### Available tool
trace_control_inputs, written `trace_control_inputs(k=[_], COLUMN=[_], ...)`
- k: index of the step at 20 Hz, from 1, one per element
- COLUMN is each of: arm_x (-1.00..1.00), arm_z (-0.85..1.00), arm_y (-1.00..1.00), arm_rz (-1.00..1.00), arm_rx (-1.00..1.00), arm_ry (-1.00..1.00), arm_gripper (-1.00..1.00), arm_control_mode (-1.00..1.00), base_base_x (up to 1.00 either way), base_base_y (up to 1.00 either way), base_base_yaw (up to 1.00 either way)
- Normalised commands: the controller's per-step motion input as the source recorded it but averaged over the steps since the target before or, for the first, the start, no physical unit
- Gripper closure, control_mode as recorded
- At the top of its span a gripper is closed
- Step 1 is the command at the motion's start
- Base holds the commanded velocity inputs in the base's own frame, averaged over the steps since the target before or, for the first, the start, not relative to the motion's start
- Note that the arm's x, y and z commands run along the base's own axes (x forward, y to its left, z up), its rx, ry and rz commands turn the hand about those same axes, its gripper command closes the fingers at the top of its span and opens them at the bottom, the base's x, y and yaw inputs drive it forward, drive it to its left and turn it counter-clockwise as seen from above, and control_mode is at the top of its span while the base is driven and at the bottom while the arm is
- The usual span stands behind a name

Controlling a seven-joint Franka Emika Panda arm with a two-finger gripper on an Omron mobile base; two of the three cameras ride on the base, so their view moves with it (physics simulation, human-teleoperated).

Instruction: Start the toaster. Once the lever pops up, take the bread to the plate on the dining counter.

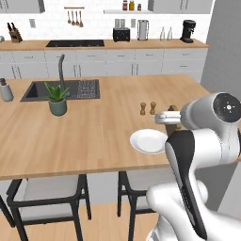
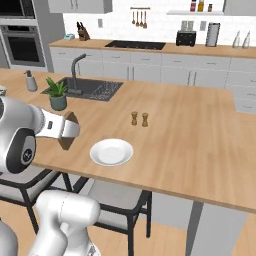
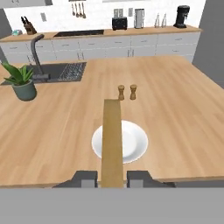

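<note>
Tool (image 3: pixel 112 178) is clamped on the bread (image 3: pixel 112 144), a flat brown slice seen edge-on, held upright short of the plate (image 3: pixel 133 142). That plate is round, plain white, shallow, sitting near the front edge of the light wood-grain tabletop (image 3: pixel 183 105). Two little wooden shakers (image 3: pixel 127 92) stand just behind it

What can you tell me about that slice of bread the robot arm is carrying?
The bread is a flat brown slice of toast, seen edge-on in the hand view as a long tan strip. The gripper clamps its near end between two dark fingers. It hangs short of the round white plate on the light-wood dining counter, not yet touching it.
</note>
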Motion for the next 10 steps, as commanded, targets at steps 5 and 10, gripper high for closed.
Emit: trace_control_inputs(k=[5,10], arm_x=[0.54,0.59], arm_z=[-0.25,-0.36], arm_y=[0.02,-0.01], arm_rz=[0.01,0.16], arm_rx=[0.11,0.13], arm_ry=[0.01,0.01], arm_gripper=[1.0,1.0], arm_control_mode=[-1.0,-1.0], base_base_x=[0.0,0.0], base_base_y=[0.0,0.0], base_base_yaw=[0.0,0.0])
